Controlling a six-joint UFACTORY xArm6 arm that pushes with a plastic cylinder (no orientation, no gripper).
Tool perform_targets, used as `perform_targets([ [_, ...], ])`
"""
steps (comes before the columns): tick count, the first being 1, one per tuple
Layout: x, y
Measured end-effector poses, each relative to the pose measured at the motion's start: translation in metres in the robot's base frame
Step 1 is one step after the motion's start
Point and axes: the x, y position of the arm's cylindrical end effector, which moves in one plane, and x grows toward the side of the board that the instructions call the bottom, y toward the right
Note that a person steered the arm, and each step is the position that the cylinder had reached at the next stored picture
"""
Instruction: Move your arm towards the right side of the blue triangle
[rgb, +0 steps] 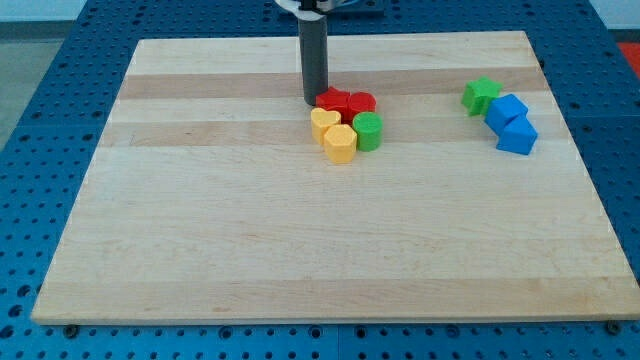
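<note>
Blue triangle (517, 135) lying near the right edge of the wooden surface (300, 250), in its upper part, pointed top upward and square-looking face toward the view's bottom. Touching it on the upper left, a second blue block (506, 108), exact shape hard to make out. Just beside that, toward the view's left and top, a green star-like block (481, 94), touching or nearly touching the blue one. Well apart, around the middle of the surface's upper half, a tight cluster of five blocks: two red blocks (334, 101) (361, 102) side by side at the back, shapes unclear; in front of them a yellow heart-like block (323, 123), a yellow hexagon-like block (340, 145) and a green cylinder-like block (369, 131), all pressed together. Dark upright rod descending from the view's top, my tip (313, 101) resting on the surface at the upper left of the cluster, touching or just beside the left red block, well apart from the blue triangle and to its left. No claw fitted to this arm, so no apart or together state to report. Blue perforated base (60, 60) visible round the surface on every side.
</note>
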Motion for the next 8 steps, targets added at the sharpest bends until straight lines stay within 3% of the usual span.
perform_targets([
  [2, -0.001, -0.001],
  [4, -0.034, 0.029],
  [6, -0.036, 0.165],
  [8, -0.044, 0.258],
])
